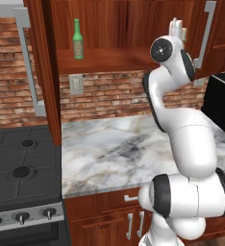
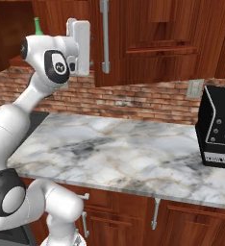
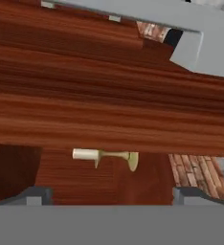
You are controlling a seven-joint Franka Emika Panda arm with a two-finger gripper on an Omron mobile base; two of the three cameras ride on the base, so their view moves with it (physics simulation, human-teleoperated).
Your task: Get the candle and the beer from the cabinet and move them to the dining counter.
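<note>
Candle [image 3: 104, 157] beyond open end effector [image 3: 109, 194] tips — untouched

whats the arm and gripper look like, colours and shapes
The arm is glossy white with rounded, tubular links and dark grey to black joint bands and round end caps. The gripper has two small, blocky grey finger tips. No cables show.

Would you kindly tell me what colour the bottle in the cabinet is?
Green, with a pale label; the bottle shows best in the left base view, standing upright on the cabinet shelf.
</note>
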